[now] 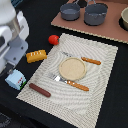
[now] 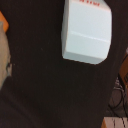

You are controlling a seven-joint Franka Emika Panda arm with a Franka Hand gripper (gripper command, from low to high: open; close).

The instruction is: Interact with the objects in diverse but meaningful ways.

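The arm sits high at the exterior view's left, over the dark table (image 1: 107,95), and its end effector is in sight in that view, gripping nothing, though I cannot tell how far open it is. Below it, the pale blue house-shaped carton (image 1: 15,79) stands on the table just off the woven placemat (image 1: 100,65), and the wrist view looks straight down on the carton's pale roof (image 2: 86,31). The dark brown sausage stick (image 1: 39,90) lies on the mat's near corner, close to the carton. The yellow-orange bread block (image 1: 36,55) rests at the mat's edge, with the red tomato (image 1: 53,39) beyond it. A tan plate (image 1: 72,68) sits mid-mat between orange-handled cutlery. Two grey pots (image 1: 84,12) stand on the board behind.
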